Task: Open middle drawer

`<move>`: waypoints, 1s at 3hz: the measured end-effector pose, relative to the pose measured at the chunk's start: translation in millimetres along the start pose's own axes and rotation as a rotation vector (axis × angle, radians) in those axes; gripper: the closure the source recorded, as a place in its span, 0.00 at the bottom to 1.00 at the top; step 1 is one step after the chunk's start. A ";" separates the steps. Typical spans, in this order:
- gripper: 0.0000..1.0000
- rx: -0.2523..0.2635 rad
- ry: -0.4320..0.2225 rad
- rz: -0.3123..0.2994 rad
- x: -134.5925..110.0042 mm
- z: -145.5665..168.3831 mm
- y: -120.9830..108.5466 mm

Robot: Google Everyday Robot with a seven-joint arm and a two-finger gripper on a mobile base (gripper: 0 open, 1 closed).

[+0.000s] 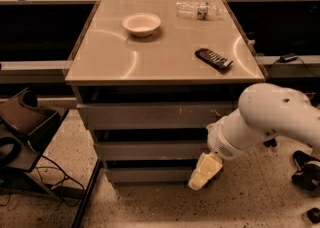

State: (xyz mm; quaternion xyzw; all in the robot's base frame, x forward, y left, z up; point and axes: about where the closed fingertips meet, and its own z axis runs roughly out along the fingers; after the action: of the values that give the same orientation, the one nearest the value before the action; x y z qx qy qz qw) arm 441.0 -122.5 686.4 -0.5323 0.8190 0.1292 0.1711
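The cabinet under the tan tabletop (165,52) has three flat grey drawer fronts. The middle drawer (150,150) is the second one and looks shut, flush with the others. The wider top front (150,116) with pale scratches is above it and the smallest front (147,174) is below it. My white arm comes in from the right. Its pale gripper (202,174) hangs down in front of the right end of the drawers, its tip level with the bottom front, just below the middle drawer's right end.
On the tabletop are a white bowl (141,24), a black remote (213,58) and a clear plastic bottle (197,9) lying down. A dark chair (22,122) and cables (47,177) are on the floor at the left. Dark shoes (306,172) are at the right.
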 end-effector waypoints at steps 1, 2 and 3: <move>0.00 -0.007 0.016 0.021 11.4 42.3 0.6; 0.00 -0.002 0.013 0.023 11.2 43.9 -0.4; 0.00 -0.029 -0.022 0.025 11.8 65.3 -3.6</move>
State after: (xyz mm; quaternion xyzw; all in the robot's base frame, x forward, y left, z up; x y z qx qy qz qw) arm 449.1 -108.0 622.1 -0.5230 0.8217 0.1488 0.1706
